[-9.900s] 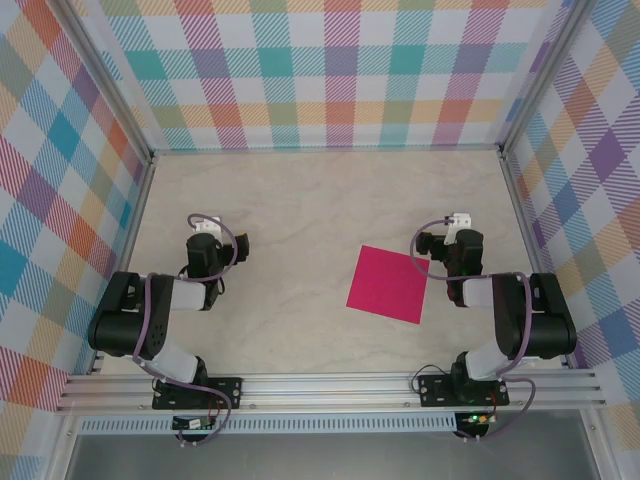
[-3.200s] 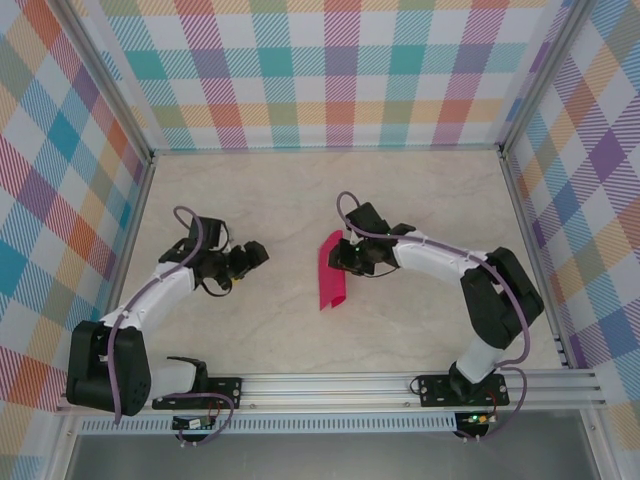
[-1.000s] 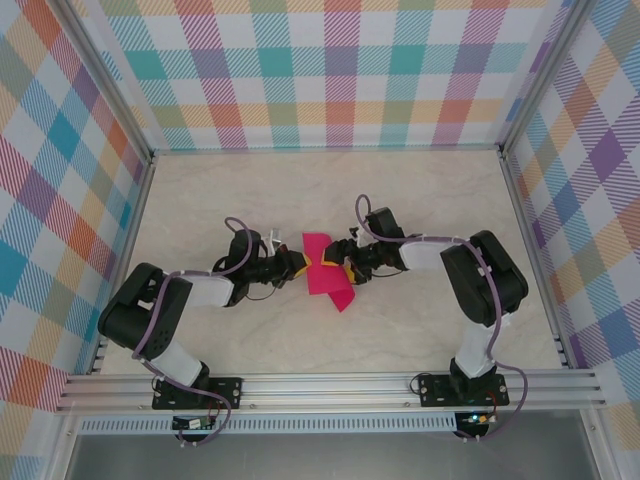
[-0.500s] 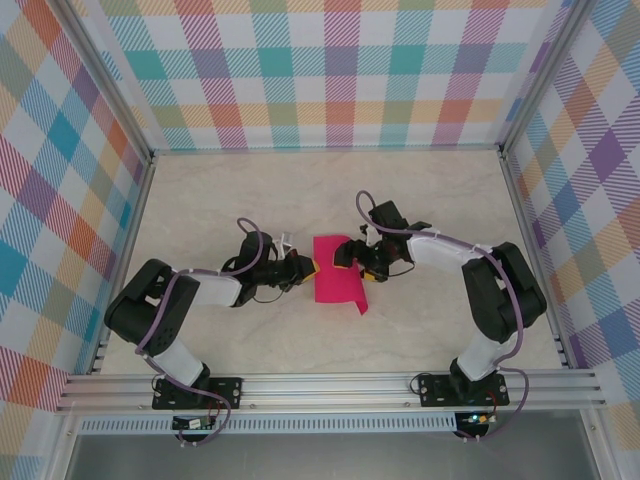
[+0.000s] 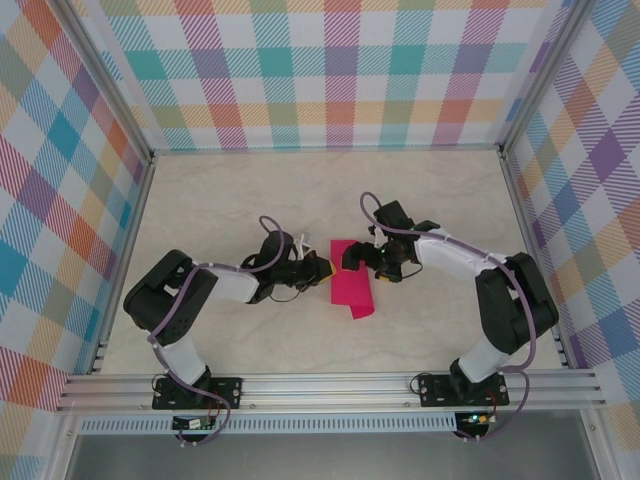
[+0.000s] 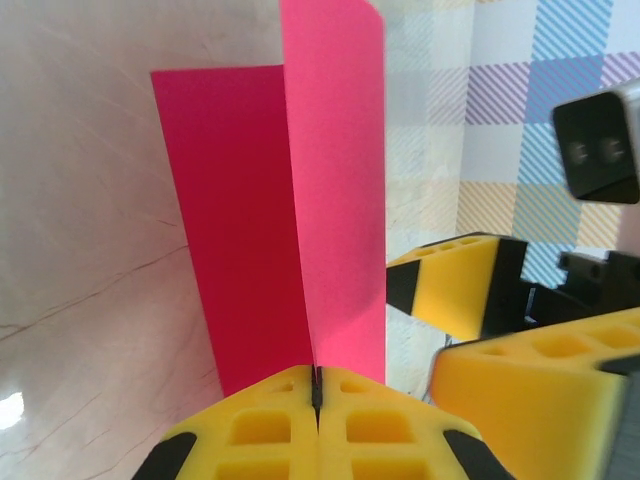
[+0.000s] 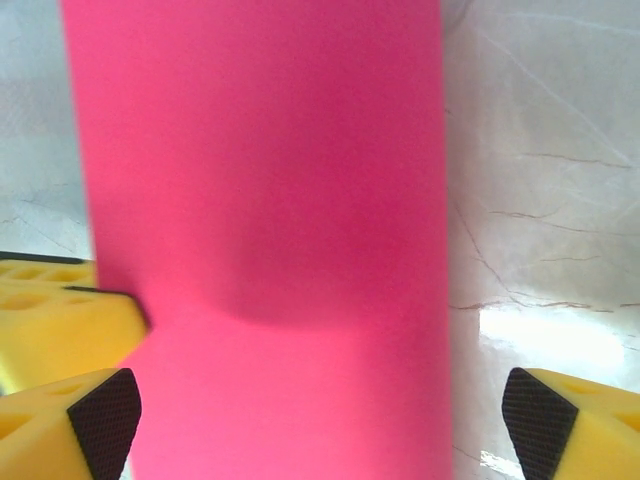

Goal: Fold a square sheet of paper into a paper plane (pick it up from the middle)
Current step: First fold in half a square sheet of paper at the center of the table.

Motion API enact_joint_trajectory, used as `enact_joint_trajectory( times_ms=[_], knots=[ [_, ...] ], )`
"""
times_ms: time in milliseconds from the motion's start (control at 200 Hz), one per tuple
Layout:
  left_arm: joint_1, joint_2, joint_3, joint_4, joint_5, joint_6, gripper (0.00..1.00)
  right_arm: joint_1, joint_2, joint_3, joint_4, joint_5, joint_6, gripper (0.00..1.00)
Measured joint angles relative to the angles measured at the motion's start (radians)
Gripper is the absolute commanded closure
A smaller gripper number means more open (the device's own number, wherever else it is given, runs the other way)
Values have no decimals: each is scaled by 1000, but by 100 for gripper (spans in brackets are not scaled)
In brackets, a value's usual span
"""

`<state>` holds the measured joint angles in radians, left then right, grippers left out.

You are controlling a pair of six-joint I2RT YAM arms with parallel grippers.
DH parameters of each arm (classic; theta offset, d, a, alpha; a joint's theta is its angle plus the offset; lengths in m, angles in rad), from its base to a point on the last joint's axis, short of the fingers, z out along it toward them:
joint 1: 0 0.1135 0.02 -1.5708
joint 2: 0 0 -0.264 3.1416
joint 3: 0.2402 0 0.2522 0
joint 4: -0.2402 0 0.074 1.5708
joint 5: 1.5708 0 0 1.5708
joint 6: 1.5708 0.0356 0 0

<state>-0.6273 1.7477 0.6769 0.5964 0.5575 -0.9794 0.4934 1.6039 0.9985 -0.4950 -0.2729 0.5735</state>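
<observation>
The square sheet of paper (image 5: 351, 287) is magenta-pink and folded over, lying near the table's middle. My left gripper (image 5: 322, 270) is shut on its left edge. In the left wrist view the yellow jaws (image 6: 317, 392) pinch the upper leaf's free edge, and the paper (image 6: 330, 200) rises from them in two leaves. My right gripper (image 5: 358, 262) stands open at the paper's far right side. In the right wrist view the pink paper (image 7: 270, 220) stands between its wide-apart fingertips (image 7: 590, 425), touching neither. No paper plane shape shows.
The marble-look table (image 5: 250, 200) is walled by checked panels on three sides, with an aluminium rail (image 5: 330, 385) along the near edge. The two grippers are very close together; the right one's yellow fingers (image 6: 460, 290) loom in the left wrist view.
My right gripper has opened and let go of the paper. The left gripper, still shut on it, has carried it a little to the right.
</observation>
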Motion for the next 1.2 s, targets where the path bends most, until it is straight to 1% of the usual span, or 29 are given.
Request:
enact_joint_trajectory(
  times_ms=[180, 320, 450, 600, 845, 965, 1070, 1135, 1200],
  knots=[
    [-67, 21, 31, -52, -89, 0, 100, -55, -16, -23, -5, -44, -39, 7],
    [-93, 24, 50, -95, -150, 0, 100, -58, 9, -23, -10, -88, -75, 11],
    [-117, 29, 56, -127, -195, 0, 100, -58, 53, -20, -27, -114, -116, 17],
    [-144, 48, 57, -133, -228, -4, 100, -58, 114, -7, -49, -114, -153, 24],
    [-150, 74, 59, -148, -254, -8, 100, -60, 152, 13, -57, -118, -192, 40],
    [-150, 74, 62, -154, -257, -6, 100, -60, 182, 36, -73, -113, -198, 45],
    [-150, 74, 66, -159, -257, -3, 92, -61, 188, 40, -84, -103, -203, 50],
    [-150, 74, 71, -171, -257, 1, 82, -61, 190, 42, -90, -93, -209, 51],
    [-150, 63, 82, -192, -264, 8, 80, -61, 193, 44, -94, -85, -216, 52]
  ],
)
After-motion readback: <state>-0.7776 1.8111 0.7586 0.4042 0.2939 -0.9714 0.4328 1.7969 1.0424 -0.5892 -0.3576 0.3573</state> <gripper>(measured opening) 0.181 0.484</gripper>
